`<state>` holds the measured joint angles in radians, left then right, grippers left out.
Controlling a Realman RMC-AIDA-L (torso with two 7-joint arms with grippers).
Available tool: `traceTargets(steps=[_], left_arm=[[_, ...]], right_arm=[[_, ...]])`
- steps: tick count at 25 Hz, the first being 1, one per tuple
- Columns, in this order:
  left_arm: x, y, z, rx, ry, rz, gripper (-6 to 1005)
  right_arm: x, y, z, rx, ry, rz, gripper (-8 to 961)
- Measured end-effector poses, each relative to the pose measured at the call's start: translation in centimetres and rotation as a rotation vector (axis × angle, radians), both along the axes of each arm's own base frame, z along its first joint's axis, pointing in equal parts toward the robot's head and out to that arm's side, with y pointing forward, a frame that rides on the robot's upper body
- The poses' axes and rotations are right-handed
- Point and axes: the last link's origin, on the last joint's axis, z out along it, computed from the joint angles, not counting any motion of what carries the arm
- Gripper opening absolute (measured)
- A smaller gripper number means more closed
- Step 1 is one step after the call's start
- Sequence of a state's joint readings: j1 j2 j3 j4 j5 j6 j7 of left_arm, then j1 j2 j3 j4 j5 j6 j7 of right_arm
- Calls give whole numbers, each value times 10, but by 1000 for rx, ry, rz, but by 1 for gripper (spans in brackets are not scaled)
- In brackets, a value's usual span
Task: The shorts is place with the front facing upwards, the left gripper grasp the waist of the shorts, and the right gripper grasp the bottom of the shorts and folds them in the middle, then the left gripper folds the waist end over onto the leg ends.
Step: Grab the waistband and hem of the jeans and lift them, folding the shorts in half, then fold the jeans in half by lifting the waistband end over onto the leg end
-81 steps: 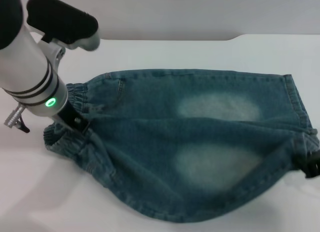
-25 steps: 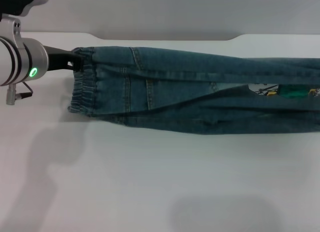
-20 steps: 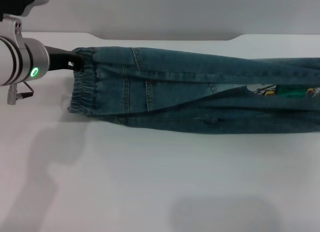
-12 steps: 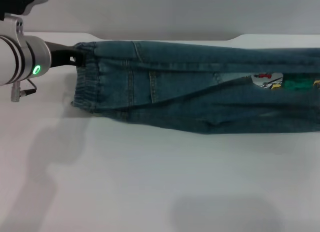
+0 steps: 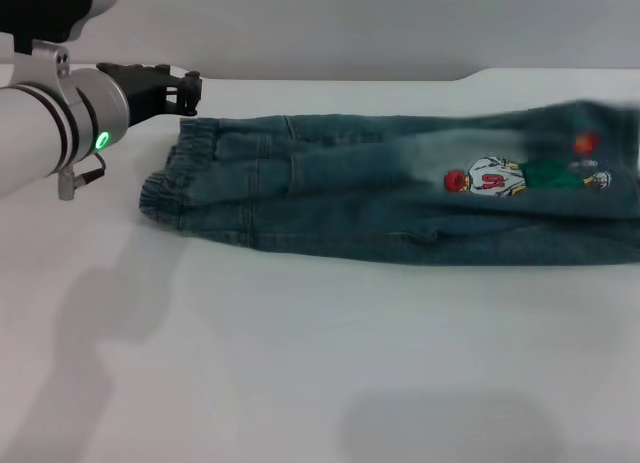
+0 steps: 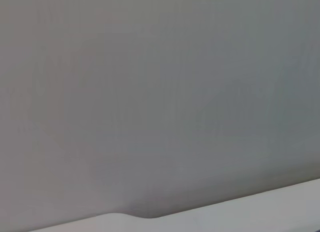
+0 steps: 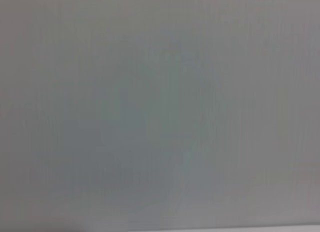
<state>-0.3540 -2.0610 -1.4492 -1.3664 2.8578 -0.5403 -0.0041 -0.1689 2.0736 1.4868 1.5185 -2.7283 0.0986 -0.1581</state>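
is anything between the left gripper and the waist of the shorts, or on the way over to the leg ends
Nothing visible does. The left gripper hangs just beyond the waist with only bare table between them. The shorts lie folded lengthwise, nothing resting on them toward the leg ends, which run out of view.

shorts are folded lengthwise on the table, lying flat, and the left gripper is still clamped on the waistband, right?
Not quite. The shorts do lie folded lengthwise on the table, but the head view shows the left gripper off the waistband: it sits just beyond that end, apart from the cloth, holding nothing. Whether its jaws are open cannot be told.
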Motion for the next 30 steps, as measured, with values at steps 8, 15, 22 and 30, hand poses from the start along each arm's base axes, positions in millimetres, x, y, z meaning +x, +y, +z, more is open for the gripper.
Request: traceTargets(steps=[8,15,22,30], left_arm=[[-1,0,1,11,-3,-10,410],[1,-10,7,24,-15,-16,693],[-2,-14,1,-59,25,56,844],[8,-18,3,-123,62,95,844]], right_arm=[[-6,-8,-7,36,-15,61,488],[-19,-24,-16,159,-101,242,734],[-10,-29,-23,243,-60,301,769],[7,-22,-41,240,-5,258,700]])
